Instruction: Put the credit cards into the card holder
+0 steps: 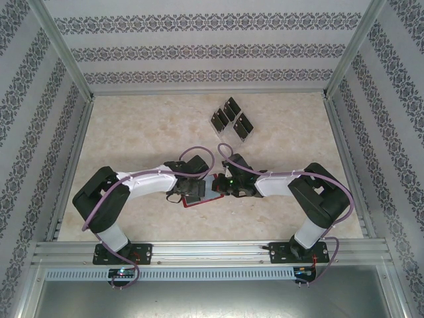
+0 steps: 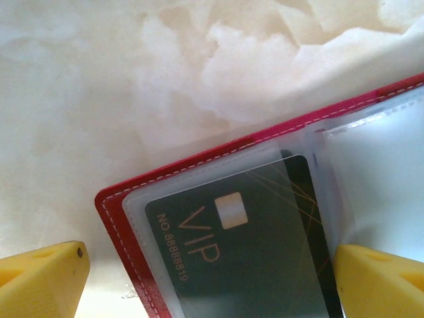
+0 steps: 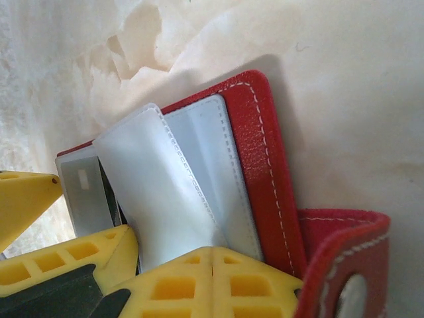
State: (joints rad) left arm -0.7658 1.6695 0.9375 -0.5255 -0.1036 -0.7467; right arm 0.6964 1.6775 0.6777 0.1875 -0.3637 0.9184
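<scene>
The red card holder (image 1: 211, 198) lies open on the table between both grippers. In the left wrist view its red edge (image 2: 119, 232) frames a clear sleeve with a black VIP credit card (image 2: 252, 252) inside. My left gripper (image 2: 211, 255) is open, one finger over the table and the other over the card. My right gripper (image 3: 212, 255) is shut, its tips against the raised clear sleeves (image 3: 152, 192) of the card holder (image 3: 255, 152); I cannot tell whether a leaf is pinched. More black credit cards (image 1: 232, 119) stand further back.
The cards at the back stand in a clear plastic slotted rack (image 1: 227, 131). The holder's snap tab (image 3: 351, 265) curls up beside my right fingers. A finger of the left gripper (image 3: 23, 199) shows at the left of the right wrist view. Patterned walls enclose the marble table.
</scene>
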